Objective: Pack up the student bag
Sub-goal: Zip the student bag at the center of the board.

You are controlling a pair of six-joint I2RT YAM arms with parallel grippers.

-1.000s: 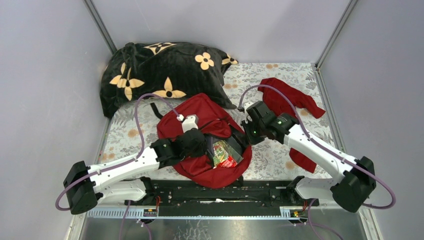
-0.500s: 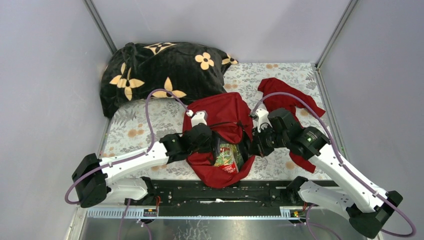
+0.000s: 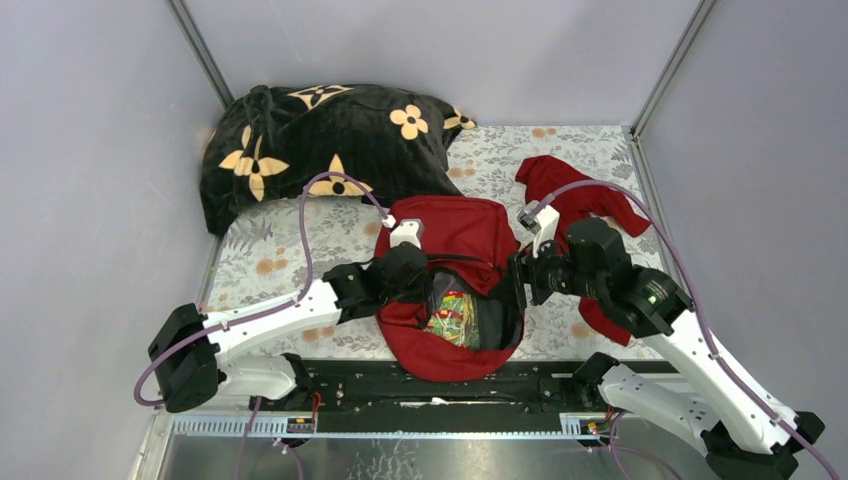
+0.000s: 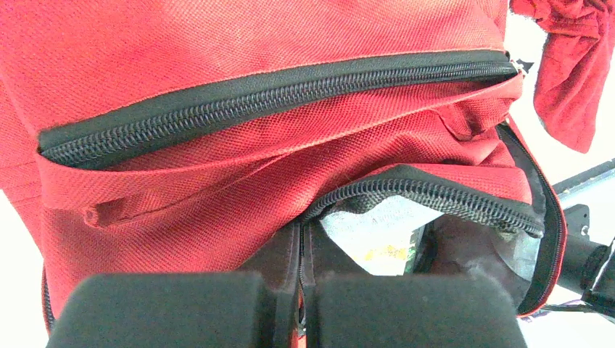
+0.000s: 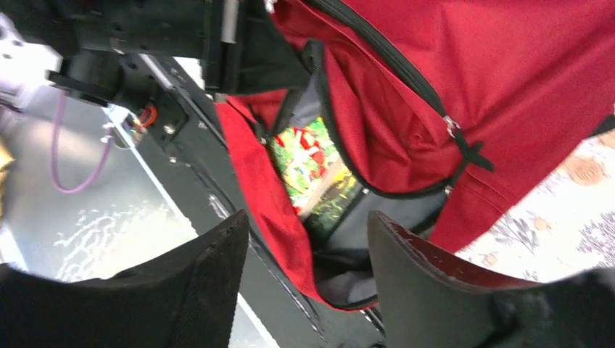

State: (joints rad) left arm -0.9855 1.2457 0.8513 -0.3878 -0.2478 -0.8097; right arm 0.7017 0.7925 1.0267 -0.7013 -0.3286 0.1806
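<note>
Floral-cloth table point(image 3: 290, 235): student bag point(image 3: 450, 225) between left gripper point(image 4: 301, 290) and right gripper point(image 5: 308, 225); flowered black blanket point(image 3: 320, 140) beyond left fingers; red garment point(image 3: 580, 195) behind right fingers.

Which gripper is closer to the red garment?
Right. The right gripper is at the student bag's right edge, beside the red garment; the left gripper grips the bag's left side.

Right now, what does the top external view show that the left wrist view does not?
Only top external: the black flowered blanket and the flower-patterned table cover. Only left wrist: the left hand shut on the student bag's opening edge, and the closed front zipper's teeth. Both: the student bag, its main compartment open, and the red garment.
</note>
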